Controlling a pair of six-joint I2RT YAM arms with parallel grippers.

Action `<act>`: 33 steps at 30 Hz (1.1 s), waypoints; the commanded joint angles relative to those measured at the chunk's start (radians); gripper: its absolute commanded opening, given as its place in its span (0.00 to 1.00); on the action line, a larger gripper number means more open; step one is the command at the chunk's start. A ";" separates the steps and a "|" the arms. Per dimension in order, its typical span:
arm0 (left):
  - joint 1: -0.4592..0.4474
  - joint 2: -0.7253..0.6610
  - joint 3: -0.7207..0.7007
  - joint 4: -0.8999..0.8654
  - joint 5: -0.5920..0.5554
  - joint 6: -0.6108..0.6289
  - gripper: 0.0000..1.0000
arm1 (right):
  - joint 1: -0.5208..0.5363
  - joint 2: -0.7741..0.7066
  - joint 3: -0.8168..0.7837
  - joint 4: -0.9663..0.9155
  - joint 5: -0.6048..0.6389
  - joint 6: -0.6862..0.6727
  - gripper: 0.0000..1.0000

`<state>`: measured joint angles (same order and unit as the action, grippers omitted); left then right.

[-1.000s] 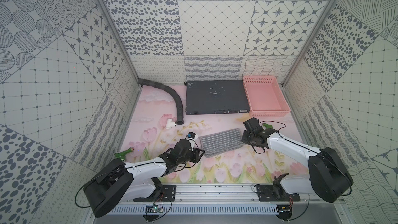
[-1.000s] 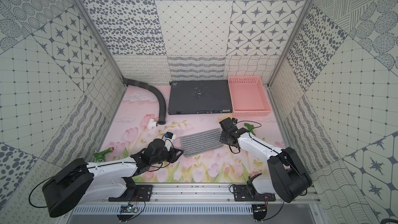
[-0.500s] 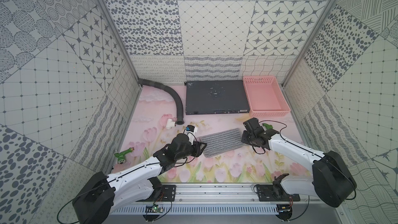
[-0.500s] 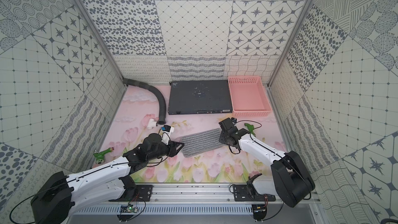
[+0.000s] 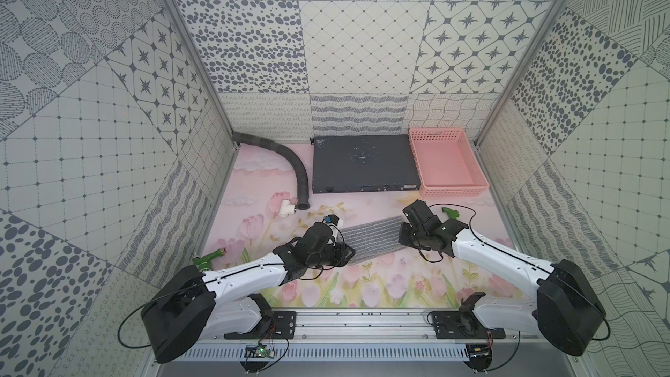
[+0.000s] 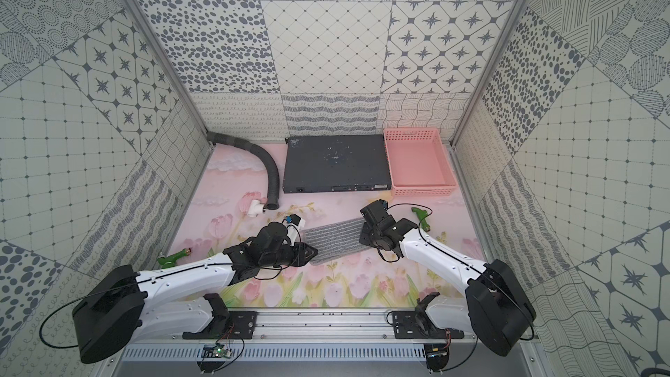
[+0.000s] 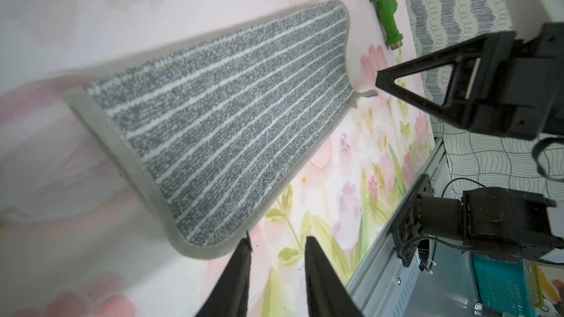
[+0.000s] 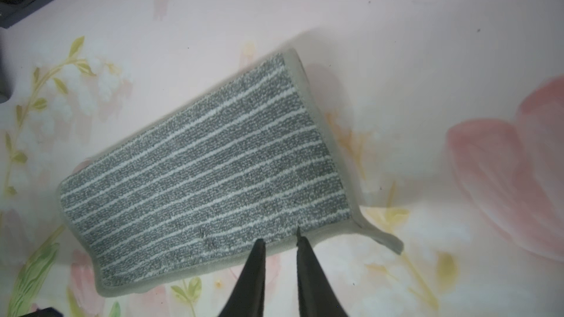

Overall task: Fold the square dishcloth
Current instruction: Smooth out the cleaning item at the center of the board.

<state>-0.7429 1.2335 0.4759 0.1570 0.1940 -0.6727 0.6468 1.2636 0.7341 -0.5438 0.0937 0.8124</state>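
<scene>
The square dishcloth [image 5: 373,235] [image 6: 333,235] lies flat on the pink floral mat, folded into a grey rectangle with thin light stripes. Its small loop [image 8: 387,240] [image 7: 364,96] sticks out at the right near corner. My left gripper [image 5: 350,253] [image 7: 277,240] is low at the cloth's left near corner, jaws slightly open with only mat between them. One of its fingers [image 7: 244,257] is beside the hem. My right gripper [image 5: 401,239] [image 8: 280,237] is over the cloth's right end. It stands narrowly open, its tips at the grey hem [image 8: 213,266].
Behind the cloth a dark flat box [image 5: 362,163] lies beside the pink basket [image 5: 453,188]. A grey hose [image 5: 290,161] ends at a white fitting [image 5: 284,208]. Green fittings lie at the right [image 5: 449,212] and left [image 5: 210,257]. Patterned walls stand on three sides.
My left gripper has moved right, up to the cloth's left near corner, and its jaws have narrowed. The right gripper has stayed at the right end. The cloth has not moved.
</scene>
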 commanded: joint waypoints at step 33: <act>-0.024 0.004 -0.077 -0.047 -0.035 -0.153 0.26 | 0.004 0.114 0.033 -0.006 0.142 -0.028 0.30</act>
<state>-0.7643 1.3315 0.3977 0.2920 0.2462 -0.8280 0.6510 1.4288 0.7448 -0.5423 0.1844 0.8139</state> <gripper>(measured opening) 0.265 0.293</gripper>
